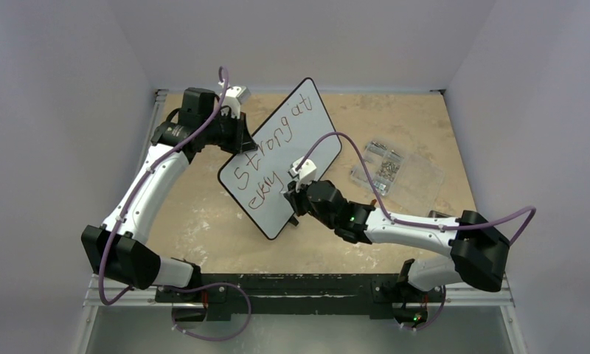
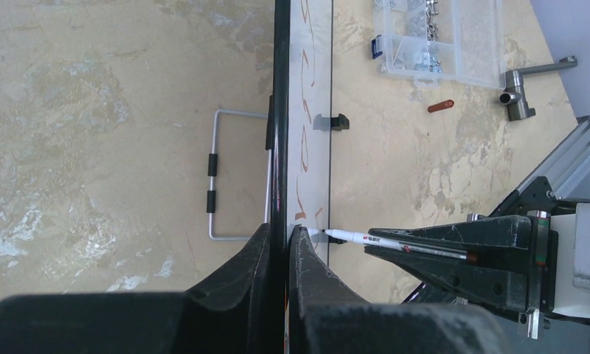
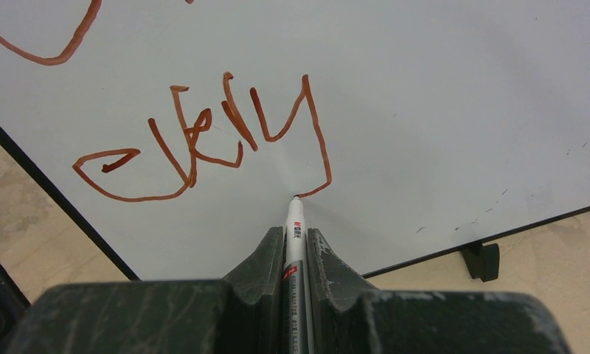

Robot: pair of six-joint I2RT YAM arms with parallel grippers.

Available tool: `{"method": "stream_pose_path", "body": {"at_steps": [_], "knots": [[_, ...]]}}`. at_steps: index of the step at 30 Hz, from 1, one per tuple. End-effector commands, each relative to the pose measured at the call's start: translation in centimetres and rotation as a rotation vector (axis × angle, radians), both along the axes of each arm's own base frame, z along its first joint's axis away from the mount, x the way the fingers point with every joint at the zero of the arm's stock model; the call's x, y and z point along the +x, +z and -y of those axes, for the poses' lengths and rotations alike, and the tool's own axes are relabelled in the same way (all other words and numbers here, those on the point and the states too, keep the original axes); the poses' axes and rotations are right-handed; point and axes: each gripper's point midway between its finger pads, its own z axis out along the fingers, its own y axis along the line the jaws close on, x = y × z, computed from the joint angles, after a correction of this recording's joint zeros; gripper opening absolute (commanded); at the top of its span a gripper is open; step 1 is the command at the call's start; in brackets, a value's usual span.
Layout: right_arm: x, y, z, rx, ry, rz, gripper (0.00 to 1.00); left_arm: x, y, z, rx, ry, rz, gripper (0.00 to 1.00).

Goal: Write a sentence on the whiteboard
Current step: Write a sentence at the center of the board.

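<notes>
The left gripper (image 2: 286, 240) is closed tight on the thin black rim of the whiteboard (image 1: 296, 136), its two fingers pinching the board's edge between them. This grip probably keeps the board steady against the push of the pen. From this gripper's own camera the board is seen edge-on, running straight ahead from the fingers, with a bent wire stand (image 2: 217, 177) just to its left. To the right of this gripper, across the white surface, runs the sentence (image 1: 266, 158) in slanted reddish-brown letters: an upper line reading roughly "Strong at" and a shorter lower line, hard to read. Further right, the right gripper (image 3: 296, 234) is closed narrowly around a slim marker (image 3: 295, 221), which points straight out between the fingers. Its tip touches the board at the tail of the last letter, so writing seems to be under way. Beyond that gripper's right side, well apart from the board, a clear plastic box (image 1: 391, 171) lies on the table.
</notes>
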Motion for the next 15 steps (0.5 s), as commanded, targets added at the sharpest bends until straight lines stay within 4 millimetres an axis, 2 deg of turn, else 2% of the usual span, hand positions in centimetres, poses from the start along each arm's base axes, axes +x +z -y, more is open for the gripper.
{"method": "stream_pose_path", "body": {"at_steps": [1,8,12,15], "knots": [[-0.7,2.8,-2.0,0.090,0.082,0.021,0.00,1.2,0.4,-2.2,0.111,0.052,0.099,0.00],[-0.2,4.2,-2.5,0.093,0.080,0.044,0.00,1.2,0.3,-2.2,0.111,0.051,0.096,0.00],[0.0,6.7,-2.6,0.123,0.082,0.085,0.00,1.2,0.3,-2.2,0.112,0.052,0.095,0.00],[-0.5,9.8,-2.7,0.190,0.109,0.110,0.00,1.2,0.3,-2.2,0.113,0.053,0.096,0.00]]}}
